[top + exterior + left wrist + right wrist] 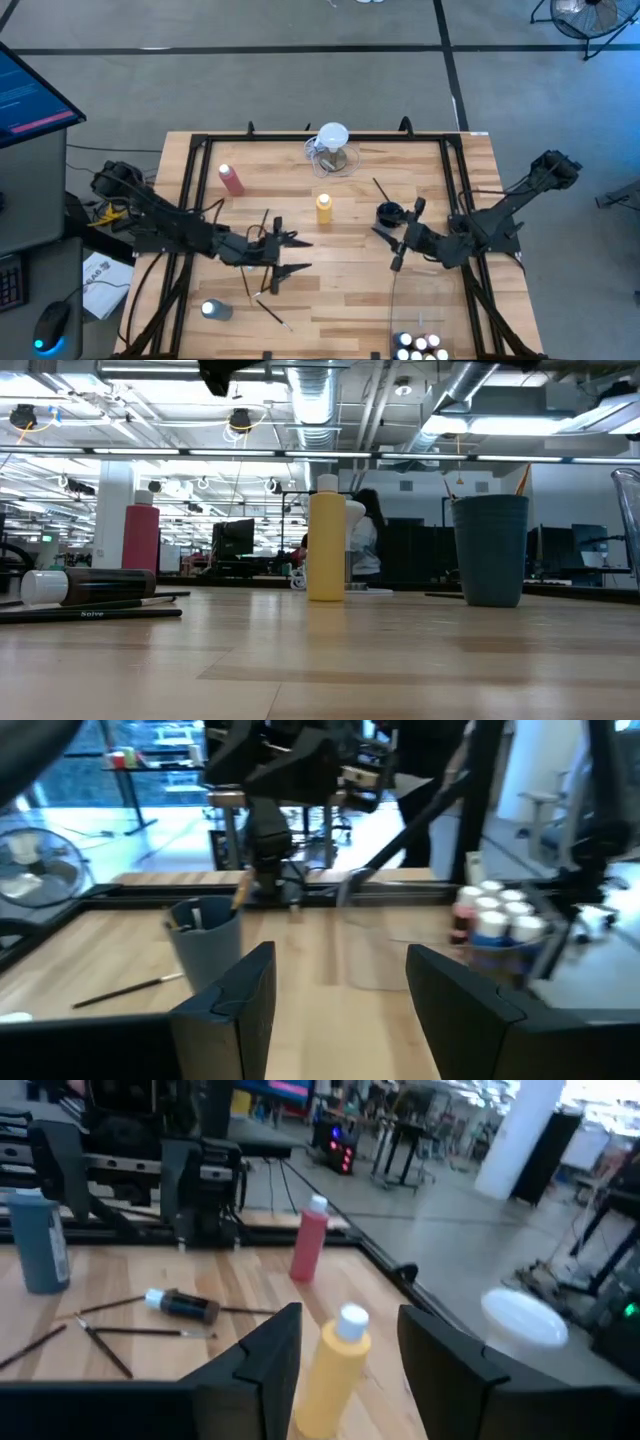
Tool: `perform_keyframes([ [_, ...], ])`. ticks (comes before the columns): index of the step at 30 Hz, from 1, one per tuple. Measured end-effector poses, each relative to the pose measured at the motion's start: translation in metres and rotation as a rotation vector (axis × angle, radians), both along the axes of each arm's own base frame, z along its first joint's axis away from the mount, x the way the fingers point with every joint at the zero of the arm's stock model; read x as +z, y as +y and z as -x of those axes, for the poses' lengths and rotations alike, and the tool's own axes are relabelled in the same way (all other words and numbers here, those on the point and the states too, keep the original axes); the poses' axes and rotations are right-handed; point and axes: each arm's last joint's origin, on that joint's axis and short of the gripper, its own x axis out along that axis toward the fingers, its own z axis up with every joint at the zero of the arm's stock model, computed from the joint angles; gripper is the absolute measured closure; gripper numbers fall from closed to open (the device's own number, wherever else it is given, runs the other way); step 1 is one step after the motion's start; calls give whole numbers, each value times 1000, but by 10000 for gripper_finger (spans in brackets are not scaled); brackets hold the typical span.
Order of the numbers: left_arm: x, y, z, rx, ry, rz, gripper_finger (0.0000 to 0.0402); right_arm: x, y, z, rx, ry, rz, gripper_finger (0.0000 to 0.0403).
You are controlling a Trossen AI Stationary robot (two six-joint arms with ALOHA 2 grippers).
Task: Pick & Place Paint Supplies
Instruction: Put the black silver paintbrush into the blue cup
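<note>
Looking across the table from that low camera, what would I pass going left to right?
Small dark bottle lying on its side → pink-red bottle → yellow bottle → dark cup holding brushes.

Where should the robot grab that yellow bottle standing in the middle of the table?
Probably around its straight body below the white cap, coming in level from the side. The yellow bottle stands upright and apart from other things, and the left gripper is nearest.

Open-plan lab or workshop: exposed ceiling ducts, monitors, concrete floor.
</note>
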Motion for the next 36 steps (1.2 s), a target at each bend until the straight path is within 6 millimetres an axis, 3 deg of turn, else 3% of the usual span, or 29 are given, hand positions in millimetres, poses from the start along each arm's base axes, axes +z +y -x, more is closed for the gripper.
perform_keyframes([
  [5, 3, -9, 13, -42, 52, 33, 216, 6, -1, -6, 83, -20, 26, 250],
  [12, -12, -6, 23, -4, 243, 107, 216, 9, -19, -22, 269, -25, -13, 265],
  [20, -27, 1, 28, 99, 376, 218, 234, 4, -36, -35, 305, -5, -31, 277],
  [29, -48, 23, 35, 295, 590, 344, 275, -10, -37, -57, 276, 13, -18, 275],
  [36, -68, 33, 30, 357, 728, 416, 280, -11, -31, -70, 278, 32, -14, 275],
])
